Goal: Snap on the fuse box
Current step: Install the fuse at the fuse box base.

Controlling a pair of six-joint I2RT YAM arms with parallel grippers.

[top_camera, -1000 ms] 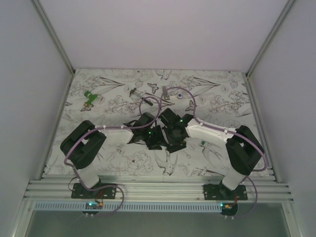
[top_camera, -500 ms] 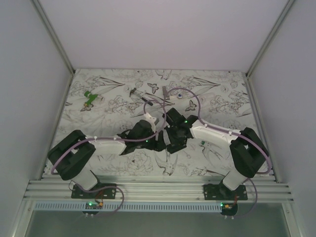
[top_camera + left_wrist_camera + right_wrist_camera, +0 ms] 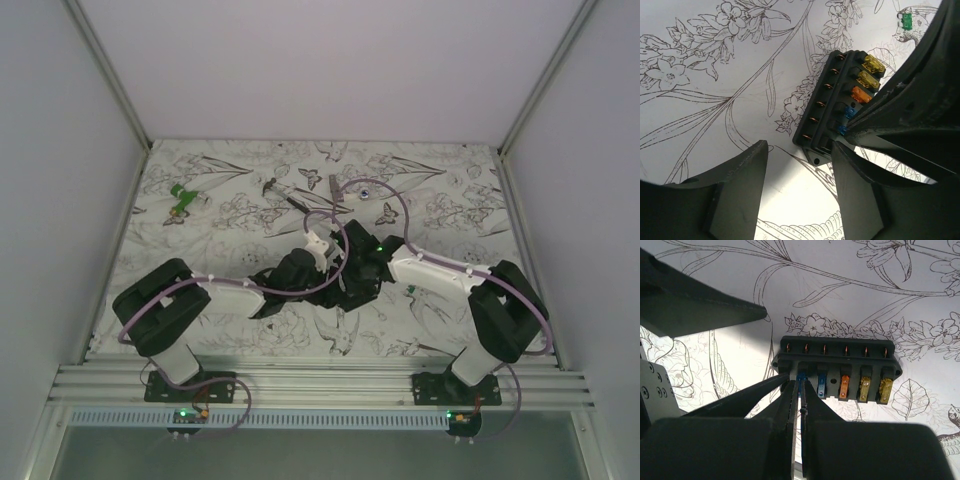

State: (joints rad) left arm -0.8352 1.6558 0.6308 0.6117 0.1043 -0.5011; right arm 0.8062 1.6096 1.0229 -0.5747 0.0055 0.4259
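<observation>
The fuse box [image 3: 837, 370] is a flat black box lying on the flowered table, with two blue, one orange and two yellow fuses in a row. It also shows in the left wrist view [image 3: 827, 105]. In the top view it is hidden under the two grippers. My right gripper [image 3: 801, 382] is shut on the blue fuse [image 3: 800, 376] next to the box's empty end slot. My left gripper [image 3: 800, 165] is open and empty, low over the table, with its right finger [image 3: 860, 190] next to the box's end.
A green plastic piece [image 3: 182, 198] lies at the far left. A thin dark grey tool [image 3: 285, 195] and a small grey part [image 3: 335, 186] lie at the back middle. A small green fuse [image 3: 907, 20] lies on the table to the right of the box.
My left arm has turned its wrist, and its open gripper is still beside the fuse box. My right gripper has shifted slightly and stays at the box.
</observation>
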